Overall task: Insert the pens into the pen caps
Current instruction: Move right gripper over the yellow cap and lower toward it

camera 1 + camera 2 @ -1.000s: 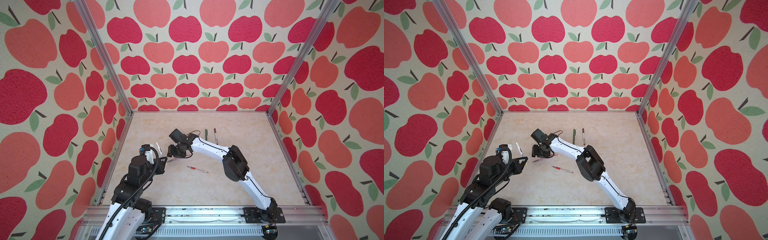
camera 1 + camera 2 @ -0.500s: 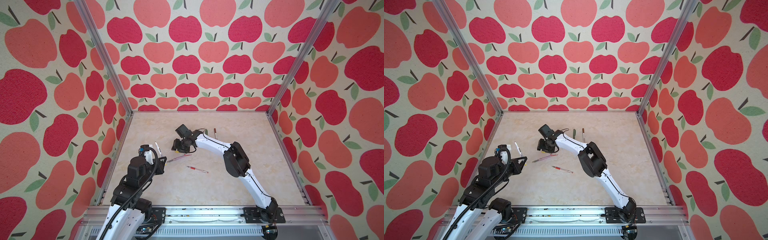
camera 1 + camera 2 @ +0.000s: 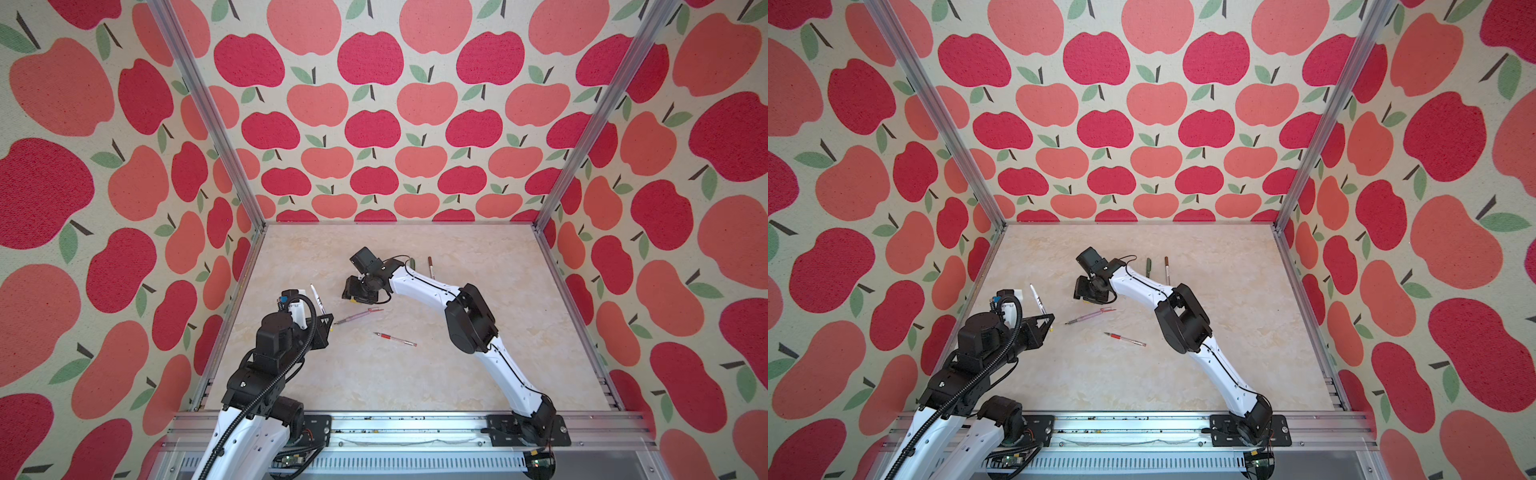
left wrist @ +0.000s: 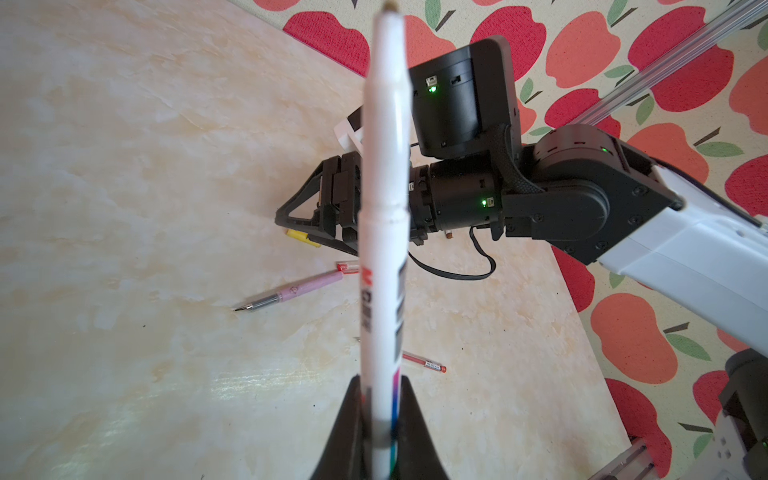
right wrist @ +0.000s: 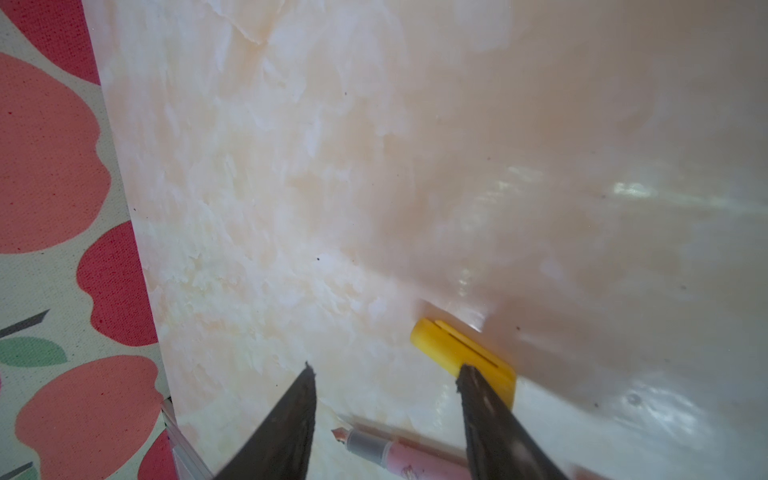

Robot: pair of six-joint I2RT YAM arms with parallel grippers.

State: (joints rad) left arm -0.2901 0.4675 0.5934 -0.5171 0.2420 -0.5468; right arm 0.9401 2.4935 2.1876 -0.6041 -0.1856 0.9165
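While our left gripper (image 4: 381,388), by the left wall, is clamped on the white pen (image 4: 384,208), which stands nearly upright, our right gripper (image 5: 385,368) hovers low over mid-table (image 5: 291,166) with its jaws wide and empty. The yellow cap (image 5: 453,347) lies flat (long axis slanting), partly hidden behind one fingertip (image 5: 478,395) and only partly within the gap. We judge that the right arm, which is the nearer one, must shift sideways to straddle it.

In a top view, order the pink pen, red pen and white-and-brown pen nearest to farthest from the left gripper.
1. Pink pen, tip just beside the left gripper.
2. Red pen, middle, further right.
3. White-and-brown pen, far side.
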